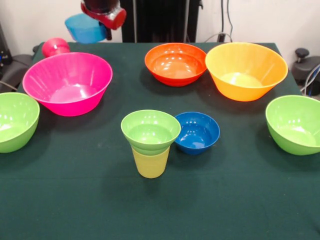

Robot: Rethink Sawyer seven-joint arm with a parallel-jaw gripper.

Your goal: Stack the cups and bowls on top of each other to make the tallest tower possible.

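At about eleven o'clock above the table, the gripper (102, 22) appears clamped on the light blue bowl (85, 27), best centred over the tower (150, 142) at table centre and lowered level into its green bowl (150, 131).

A table covered in dark green cloth (75, 200) fills most of the view. Behind its far edge runs a pale wall (265, 20) with thin black cables (225, 25) hanging down it, and a black knobbed object (302, 53) sits off the table's right corner.
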